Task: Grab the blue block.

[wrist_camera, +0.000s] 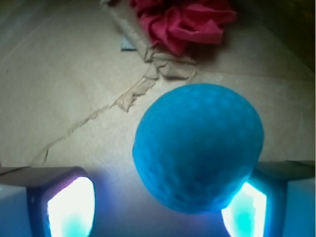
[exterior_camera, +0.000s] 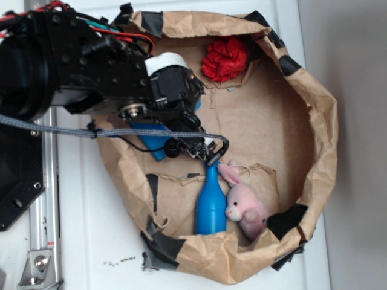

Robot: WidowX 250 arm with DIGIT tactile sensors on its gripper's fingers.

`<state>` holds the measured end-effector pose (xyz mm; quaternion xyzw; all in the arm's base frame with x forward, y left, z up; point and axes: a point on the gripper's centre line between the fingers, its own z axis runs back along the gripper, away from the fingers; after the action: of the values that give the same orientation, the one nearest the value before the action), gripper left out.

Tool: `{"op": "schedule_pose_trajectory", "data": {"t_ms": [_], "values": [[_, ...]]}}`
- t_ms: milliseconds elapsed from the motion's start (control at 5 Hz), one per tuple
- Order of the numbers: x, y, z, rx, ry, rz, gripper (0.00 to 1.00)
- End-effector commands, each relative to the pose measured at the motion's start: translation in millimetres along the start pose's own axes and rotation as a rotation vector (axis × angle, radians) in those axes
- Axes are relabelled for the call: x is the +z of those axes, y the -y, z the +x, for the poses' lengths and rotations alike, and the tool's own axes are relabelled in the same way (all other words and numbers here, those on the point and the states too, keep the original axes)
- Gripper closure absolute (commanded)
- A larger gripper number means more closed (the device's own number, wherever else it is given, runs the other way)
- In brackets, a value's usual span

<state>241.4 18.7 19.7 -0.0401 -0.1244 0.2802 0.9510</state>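
My gripper (wrist_camera: 158,207) sits at the bottom of the wrist view, its two glowing fingers (wrist_camera: 71,207) spread apart and released, gripping nothing. Between them, nearer the right one, bulges a round textured teal-blue ball (wrist_camera: 197,148); I cannot tell whether it touches that finger. It is not what I am after.

In the exterior view my arm (exterior_camera: 91,66) reaches in from the upper left over the brown paper basin (exterior_camera: 314,121). The blue block (exterior_camera: 151,140) lies on the basin floor at the left, mostly hidden under my wrist and a grey cable (exterior_camera: 60,128), with only a bright-blue corner showing. The wrist view does not show it at all.

Farther out, a blue bottle (exterior_camera: 210,205) lies at the lower middle with a pink plush bunny (exterior_camera: 245,205) just beside it, and a red cloth (exterior_camera: 225,58) sits at the top.

As I judge it, nothing is grabbed yet: I must line up on the block rather than the ball, descend and close.
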Motion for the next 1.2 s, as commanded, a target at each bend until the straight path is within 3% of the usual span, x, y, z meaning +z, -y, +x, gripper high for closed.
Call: {"op": "schedule_pose_trajectory", "data": {"t_ms": [0,200,400,600,1000], "values": [[48.6,6.5,3.9,-0.180,0.048,-0.062,0.00],[79.6,-3.6,-0.3,-0.364,0.043,-0.100,0.00],[81.0,-12.4,-5.0,-0.519,-0.019,-0.098,0.00],[69.7,-11.1,-4.2,-0.575,-0.094,-0.031,0.00],[44.3,-3.7,-10.0,-0.655,-0.159,0.091,0.00]]}}
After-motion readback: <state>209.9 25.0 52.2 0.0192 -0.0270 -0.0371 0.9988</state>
